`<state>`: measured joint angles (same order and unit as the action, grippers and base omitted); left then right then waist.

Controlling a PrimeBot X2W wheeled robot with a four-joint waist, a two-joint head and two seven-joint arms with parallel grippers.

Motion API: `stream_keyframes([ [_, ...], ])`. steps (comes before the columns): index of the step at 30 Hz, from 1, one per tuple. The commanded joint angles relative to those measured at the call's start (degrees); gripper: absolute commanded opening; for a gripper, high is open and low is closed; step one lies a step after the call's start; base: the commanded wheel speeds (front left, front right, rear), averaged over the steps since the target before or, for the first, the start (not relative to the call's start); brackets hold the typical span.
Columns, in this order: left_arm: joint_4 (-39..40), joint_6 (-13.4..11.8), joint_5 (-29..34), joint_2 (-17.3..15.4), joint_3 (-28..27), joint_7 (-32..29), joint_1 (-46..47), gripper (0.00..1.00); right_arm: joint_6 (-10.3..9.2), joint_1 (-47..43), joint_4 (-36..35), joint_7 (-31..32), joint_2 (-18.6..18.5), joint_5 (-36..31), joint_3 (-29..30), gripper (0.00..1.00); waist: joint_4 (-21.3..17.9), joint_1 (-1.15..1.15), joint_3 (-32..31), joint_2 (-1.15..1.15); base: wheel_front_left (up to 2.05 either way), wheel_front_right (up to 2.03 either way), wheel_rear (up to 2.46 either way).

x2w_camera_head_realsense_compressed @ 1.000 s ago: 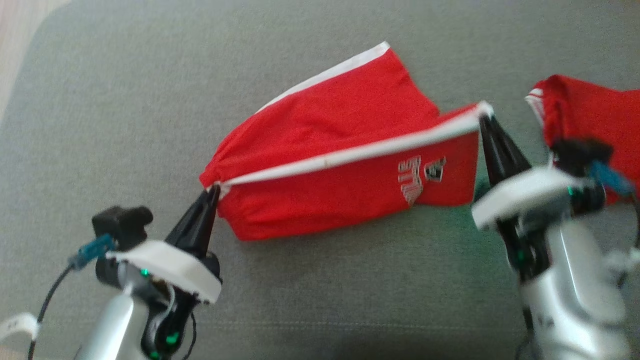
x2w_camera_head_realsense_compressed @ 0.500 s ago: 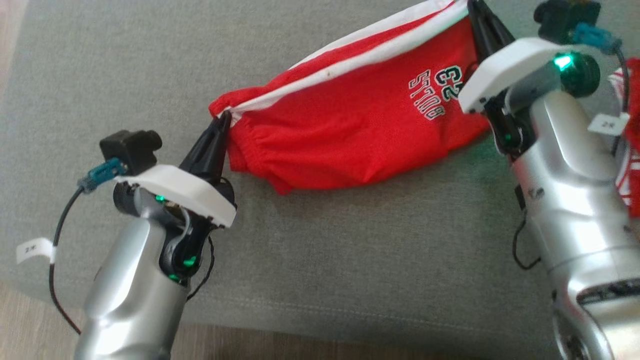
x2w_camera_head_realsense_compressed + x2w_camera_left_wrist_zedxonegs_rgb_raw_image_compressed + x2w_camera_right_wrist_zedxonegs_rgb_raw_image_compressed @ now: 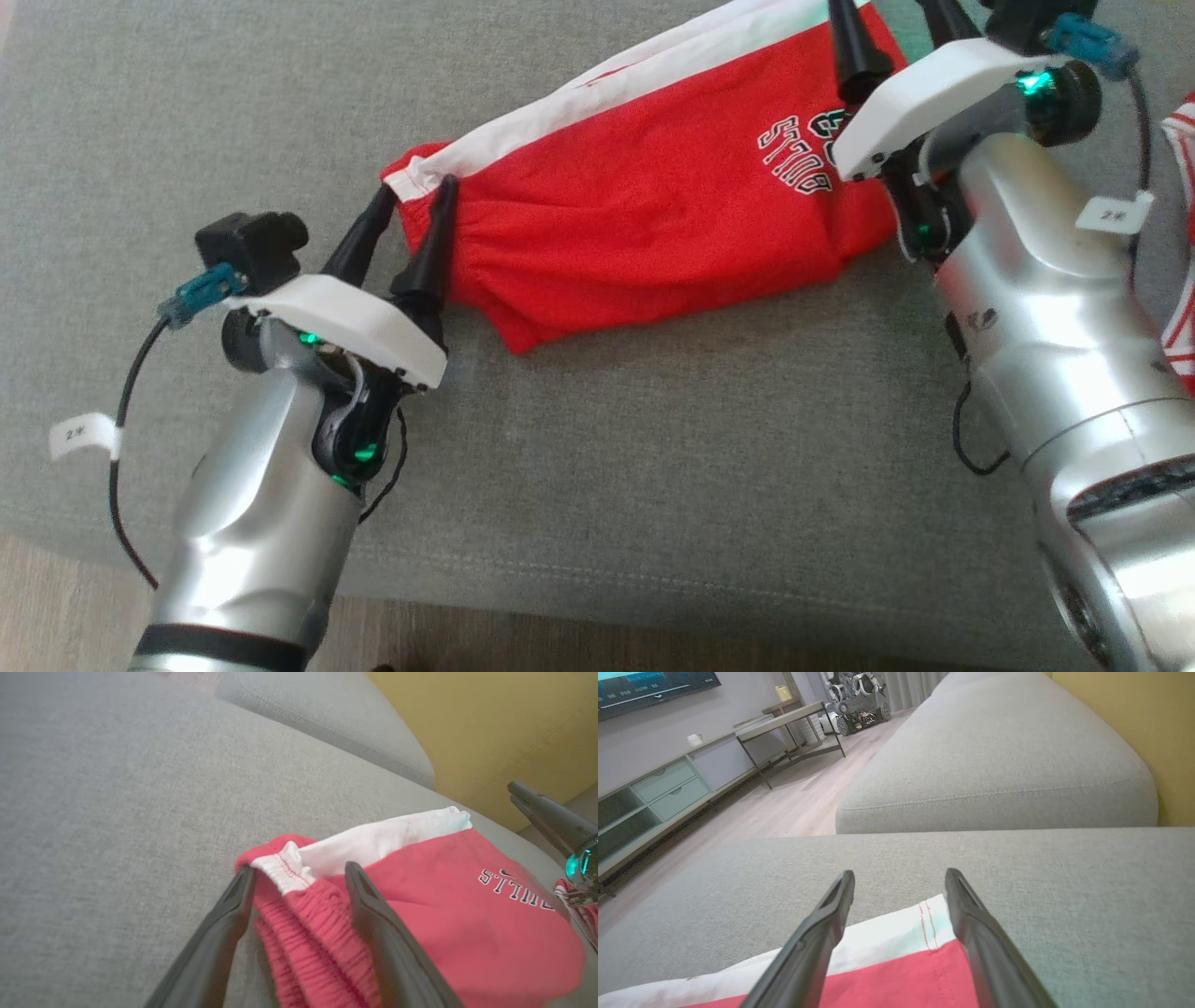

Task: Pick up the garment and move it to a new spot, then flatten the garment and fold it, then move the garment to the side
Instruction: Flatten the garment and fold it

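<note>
Red basketball shorts (image 3: pixel 653 224) with a white side stripe (image 3: pixel 597 103) are lying across the grey sofa cushion (image 3: pixel 653 485), stretched out slantwise between the 2 arms, with the stripe running along the far edge. Dark lettering (image 3: pixel 794 154) near the right end seems to read BULLS, though the arm is covering part of it.

At the gathered elastic waistband (image 3: pixel 303 933), the left gripper (image 3: pixel 413 196) is standing with its 2 fingers spread wide. The corner where the stripe meets the waistband is sitting between them, and the cloth is resting on the cushion rather than being pinched. The left wrist view is showing the same thing: the gripper (image 3: pixel 299 872) is straddling the bunched red fabric (image 3: pixel 444 914) with the cloth reaching right up to the fingers.

At the other end, the right gripper (image 3: pixel 892 19) is also spread apart. In its own wrist view the fingers (image 3: pixel 900 875) are flanking the white hem corner of the shorts (image 3: pixel 901 975), which is lying flat on the cushion (image 3: pixel 1017 858).

Another red and white garment (image 3: pixel 1184 280) is showing at the right edge of the head view, beside the right forearm.
</note>
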<state>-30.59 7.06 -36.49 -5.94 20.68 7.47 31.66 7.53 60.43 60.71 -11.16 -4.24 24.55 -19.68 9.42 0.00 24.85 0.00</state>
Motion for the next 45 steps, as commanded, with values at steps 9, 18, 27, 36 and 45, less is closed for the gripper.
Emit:
stream_keyframes([
  [9,5.21,-6.09,5.66,-3.68,-3.83,7.03,-2.82,1.0,-0.04,-3.31,-9.19,-3.79,-0.08,-2.36,-2.74,1.0,-2.03,0.0,-2.71,0.0,0.0,0.0,0.0],
  [18,18.7,-10.54,13.66,-4.41,-8.72,7.51,-9.82,1.0,-0.04,-17.14,-25.93,-3.83,-0.79,-12.25,5.8,1.0,-3.69,0.0,-5.65,0.0,0.0,0.0,0.0],
  [27,23.89,-11.03,17.14,-4.8,-10.2,7.52,-15.77,1.0,-0.04,-31.42,-39.46,-2.34,0.69,-16.59,10.69,1.0,-5.23,0.0,-8.28,0.0,0.0,0.0,0.0],
  [36,25.08,-11.25,18.71,-4.58,-9.69,7.53,-20.85,1.0,-0.04,-43.01,-50.77,3.44,1.22,-18.2,12.64,1.0,-5.15,0.0,-10.19,0.0,0.0,0.0,0.0],
  [45,25.21,-11.4,19.15,-4.57,-9.61,7.53,-22.0,1.0,-0.04,-47.28,-56.56,6.69,1.33,-18.12,13.34,1.0,-5.15,0.0,-10.73,0.0,0.0,0.0,0.0],
])
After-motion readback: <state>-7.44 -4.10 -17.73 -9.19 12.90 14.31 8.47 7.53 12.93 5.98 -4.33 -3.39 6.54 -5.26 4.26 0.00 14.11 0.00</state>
